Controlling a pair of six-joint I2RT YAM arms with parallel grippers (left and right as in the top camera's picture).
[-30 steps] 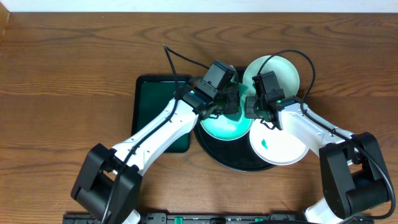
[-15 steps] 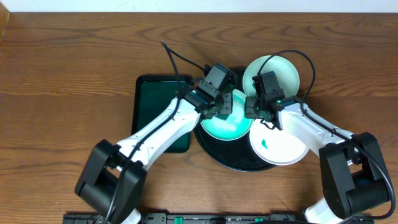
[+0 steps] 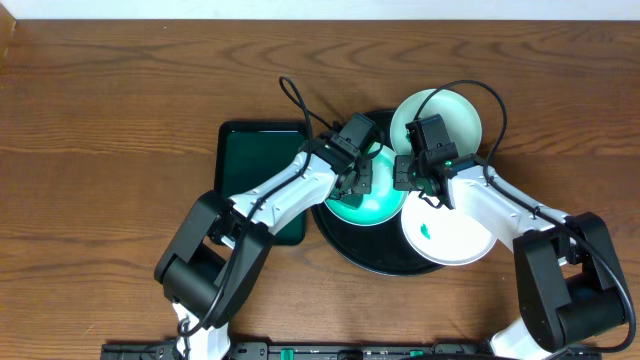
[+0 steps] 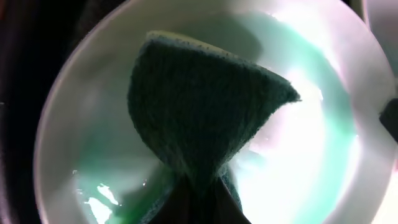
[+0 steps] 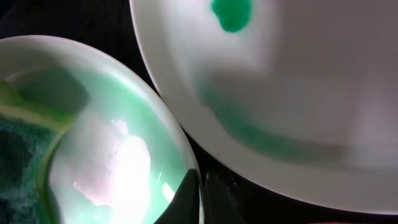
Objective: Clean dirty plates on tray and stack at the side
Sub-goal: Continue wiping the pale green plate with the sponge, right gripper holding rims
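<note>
Item 1. Tray (image 3: 342,243): round, glossy black, on the wooden desk (image 3: 120,120); the landmark for every entry below.

Item 2. Centre plate (image 3: 378,208): inside the tray, on its left half; surface wet and tinted aqua.

Item 3. Far plate (image 3: 452,110): at the tray's far right edge, overlapping the rim.

Item 4. Near plate (image 3: 458,242): at the tray's right side, overhanging the rim; small green smear (image 3: 427,232) near its middle. Its edge lies just beside the centre plate.

Item 5. Left gripper (image 3: 362,176): over the tray's left half, closed on a dark green sponge (image 4: 199,112), which is pressed onto the centre plate.

Item 6. Right gripper (image 3: 405,176): over the tray's middle, pinched shut on the centre plate's right rim.

Item 7. Green tray (image 3: 250,170): dark, rectangular, just left of the tray.
</note>
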